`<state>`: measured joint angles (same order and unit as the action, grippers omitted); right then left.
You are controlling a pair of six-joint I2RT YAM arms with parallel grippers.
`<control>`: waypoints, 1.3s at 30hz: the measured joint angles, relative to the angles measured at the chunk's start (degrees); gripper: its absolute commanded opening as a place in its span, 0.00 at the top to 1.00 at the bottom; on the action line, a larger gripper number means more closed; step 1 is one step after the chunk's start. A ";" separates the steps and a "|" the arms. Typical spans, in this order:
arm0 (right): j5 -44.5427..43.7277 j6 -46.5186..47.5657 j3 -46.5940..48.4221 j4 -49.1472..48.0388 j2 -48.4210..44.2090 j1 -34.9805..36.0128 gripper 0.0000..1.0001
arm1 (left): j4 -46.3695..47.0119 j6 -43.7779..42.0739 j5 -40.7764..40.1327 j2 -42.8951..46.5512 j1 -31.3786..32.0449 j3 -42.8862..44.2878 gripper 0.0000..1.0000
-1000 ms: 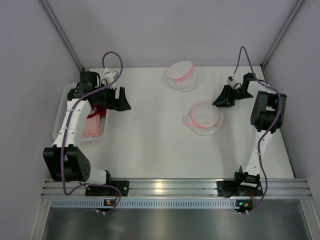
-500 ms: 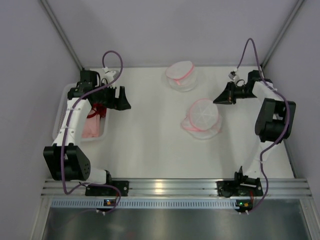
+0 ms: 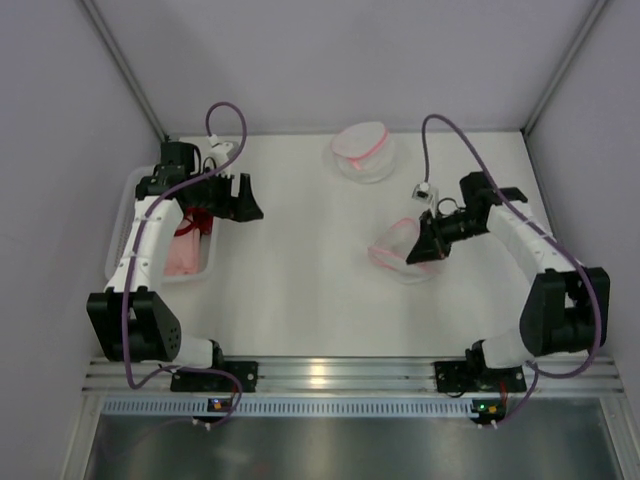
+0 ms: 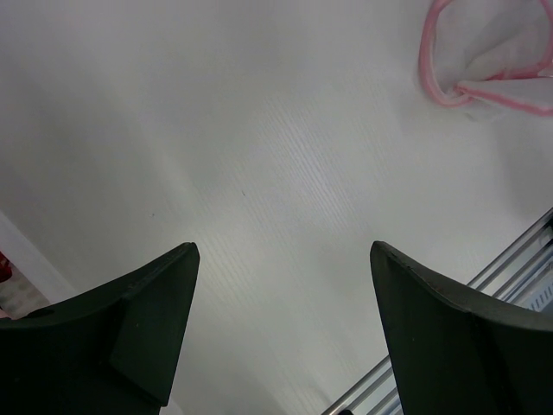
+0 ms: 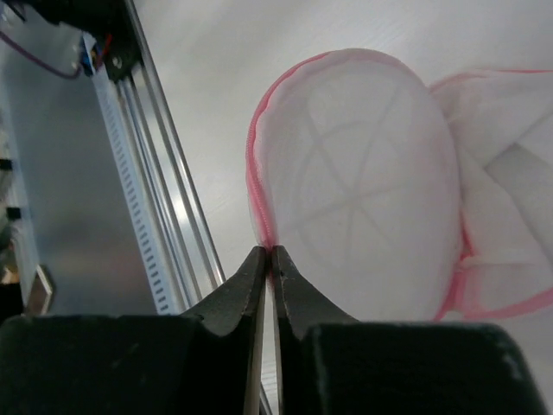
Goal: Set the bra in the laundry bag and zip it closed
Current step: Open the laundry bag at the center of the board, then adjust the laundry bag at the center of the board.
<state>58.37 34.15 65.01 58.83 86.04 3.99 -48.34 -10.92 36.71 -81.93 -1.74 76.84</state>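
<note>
At centre right of the top view, the right claw (image 3: 416, 251) is pinched tight on the bag (image 3: 393, 256) at its pink rim. The bra (image 3: 185, 258) lies in the tray (image 3: 124, 215) at the left edge, beside the left claw (image 3: 246, 198), whose jaws stand wide. A second bag (image 3: 362, 150) sits at upper centre, well apart. Bare table (image 3: 300, 270) lies between the arms.

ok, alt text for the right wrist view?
The right hand is pinched shut on the pink-trimmed rim of a white mesh domed laundry bag, whose round flap faces the camera. A silver aluminium rail runs along the left, with the white table beyond.
</note>
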 measured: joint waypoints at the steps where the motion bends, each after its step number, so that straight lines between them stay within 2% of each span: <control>1: -1.44 1.40 -2.10 0.17 -2.64 2.19 0.85 | 0.07 -0.04 0.13 0.09 0.00 -0.33 0.14; 5: -6.38 4.15 -7.69 -0.42 -10.88 8.17 0.68 | 0.09 -0.35 1.33 0.70 0.00 -2.27 0.14; 8: -9.11 3.65 -9.22 -1.40 -15.23 10.91 0.61 | 0.09 -0.46 2.54 1.18 0.00 -3.58 0.15; 12: -12.44 -0.15 -7.58 -4.22 -15.45 11.17 0.56 | 0.07 -0.59 4.87 1.92 0.00 -5.18 0.16; 17: -17.68 -4.76 2.54 -8.83 -6.12 10.19 0.50 | 0.09 -0.50 7.69 1.95 0.26 -6.19 0.17; 22: -24.13 -7.93 17.73 -11.10 9.92 9.11 0.50 | 0.11 -0.46 8.90 1.88 2.27 -6.47 0.18; 28: -29.24 -8.15 34.64 -10.05 27.43 5.84 0.54 | 0.11 -0.28 8.85 0.96 8.09 -6.49 0.19; 35: -32.09 -0.83 38.36 -3.82 34.40 4.83 0.54 | 2.16 2.10 8.57 -1.51 14.36 -8.28 0.20; 39: -33.05 3.02 38.66 -0.48 36.35 4.90 0.53 | 5.64 6.82 9.16 -5.31 21.16 -11.10 0.20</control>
<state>25.32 37.17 103.68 58.35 122.39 8.88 -42.70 -4.10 45.87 -87.24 19.42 65.73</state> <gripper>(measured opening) 0.464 0.807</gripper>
